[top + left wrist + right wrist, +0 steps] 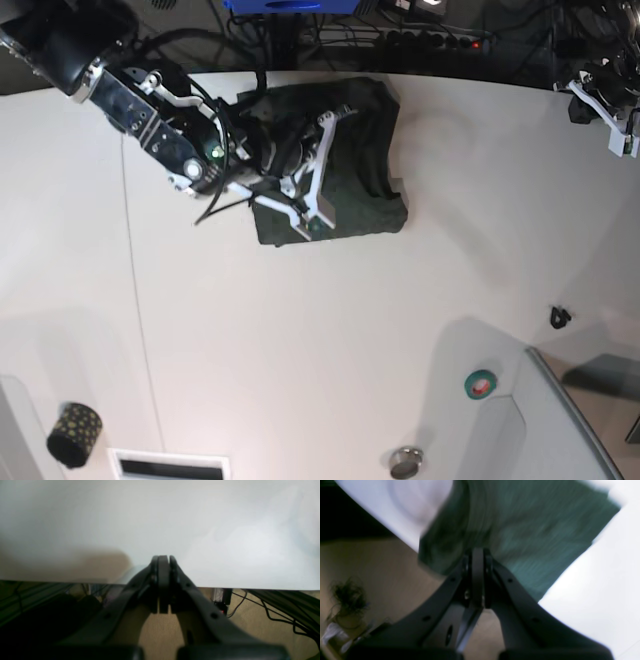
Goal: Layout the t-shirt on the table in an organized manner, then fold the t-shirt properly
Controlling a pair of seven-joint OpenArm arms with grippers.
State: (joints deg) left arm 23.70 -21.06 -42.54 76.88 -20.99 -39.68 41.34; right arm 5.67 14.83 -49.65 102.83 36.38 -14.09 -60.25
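T-shirt lies bunched on table, right arm over it.

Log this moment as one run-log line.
shirt: bunched, far edge of table | right tool: shut over shirt | left tool: shut, empty

I saw the white worktop carrying the dark green t-shirt, folded near the far edge. A green tape ring and a small black clip lay well apart from it.
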